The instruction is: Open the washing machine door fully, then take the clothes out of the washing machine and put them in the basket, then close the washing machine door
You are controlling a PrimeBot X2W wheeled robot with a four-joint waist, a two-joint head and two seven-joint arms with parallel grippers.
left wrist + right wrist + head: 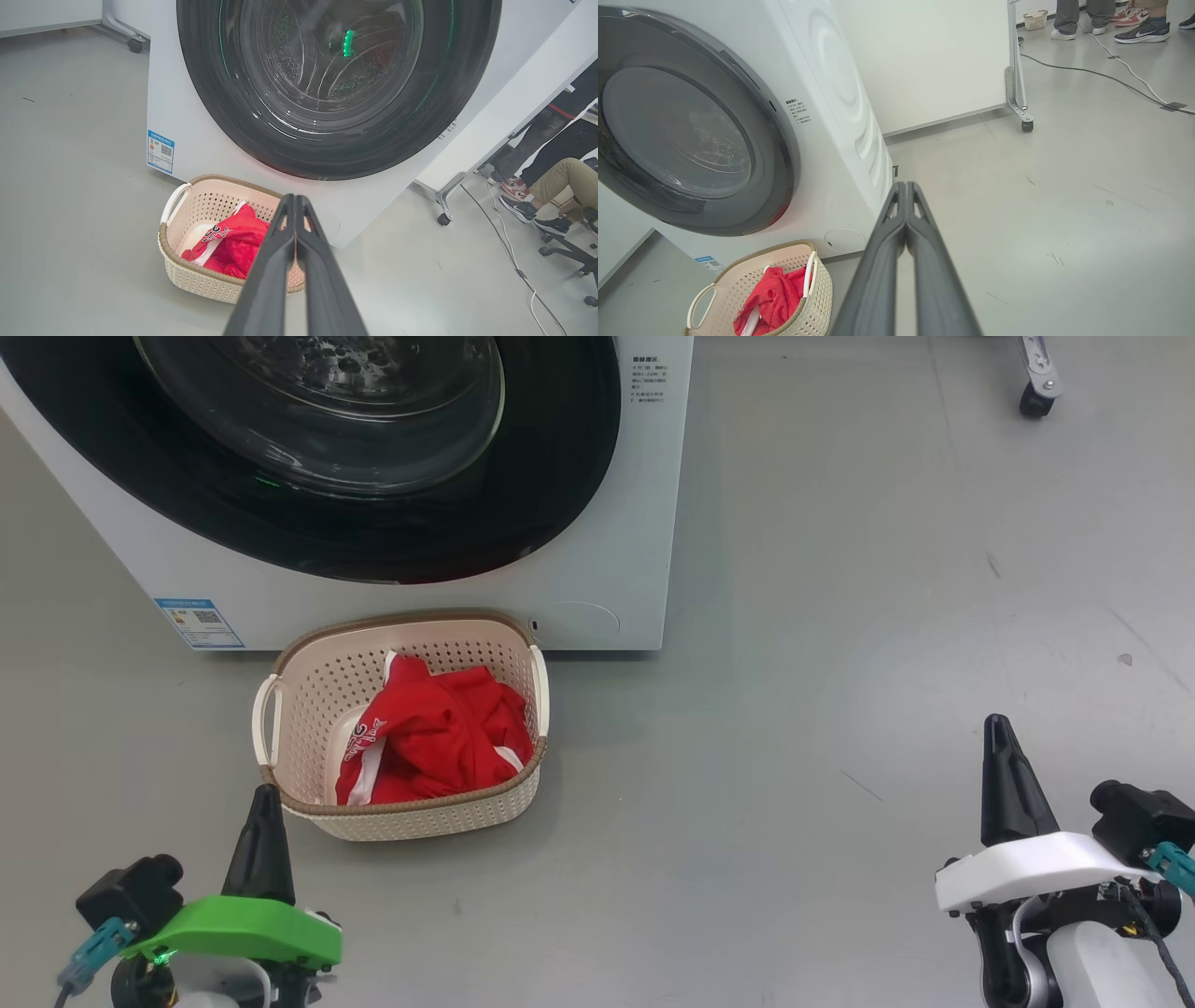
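Currently door [560,476] closed; clothes [439,737] in basket [429,821]; left fingers [261,845], right fingers [1008,784] together.

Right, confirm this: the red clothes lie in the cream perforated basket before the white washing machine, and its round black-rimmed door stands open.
One thing is wrong: the round black-rimmed glass door is shut against the white washing machine, as the left wrist view shows. The bright red clothes do lie in the cream perforated basket before it.
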